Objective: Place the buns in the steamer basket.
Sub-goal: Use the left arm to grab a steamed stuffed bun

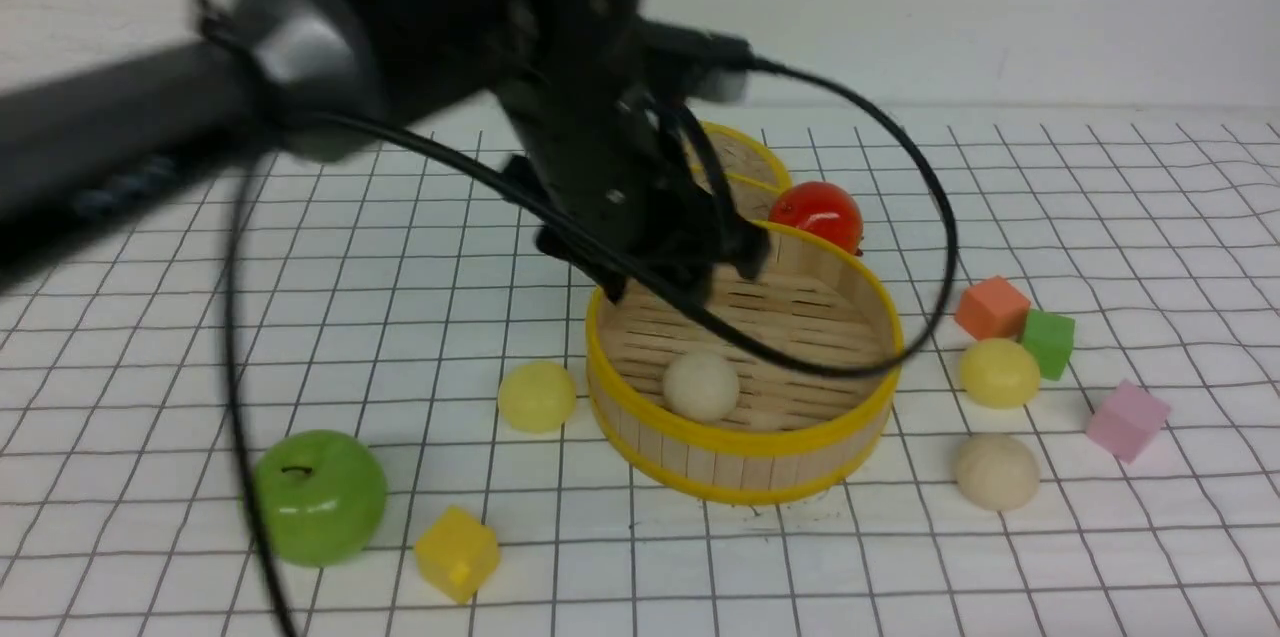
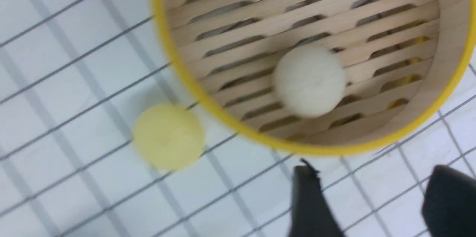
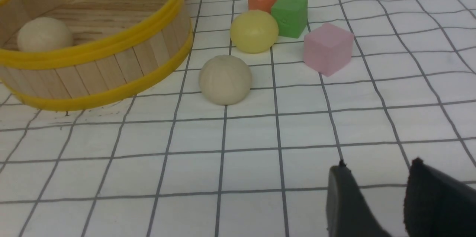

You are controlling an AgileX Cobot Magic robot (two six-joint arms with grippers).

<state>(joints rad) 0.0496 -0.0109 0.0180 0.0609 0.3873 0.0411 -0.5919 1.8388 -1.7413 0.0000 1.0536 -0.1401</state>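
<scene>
The steamer basket stands mid-table, and one cream bun lies on its slatted floor. My left gripper hangs over the basket's near rim, open, nothing between its fingers. The left wrist view shows that bun inside the basket, a pale yellow bun just outside the wall, and the left gripper open. That yellow bun lies left of the basket. Right of it lie another yellow bun and a cream bun. My right gripper is open and empty, short of the cream bun.
A woven lid and a red fruit sit behind the basket. A green apple and yellow cube are front left. Orange, green and pink cubes crowd the right-hand buns. The left arm's cable loops over the basket.
</scene>
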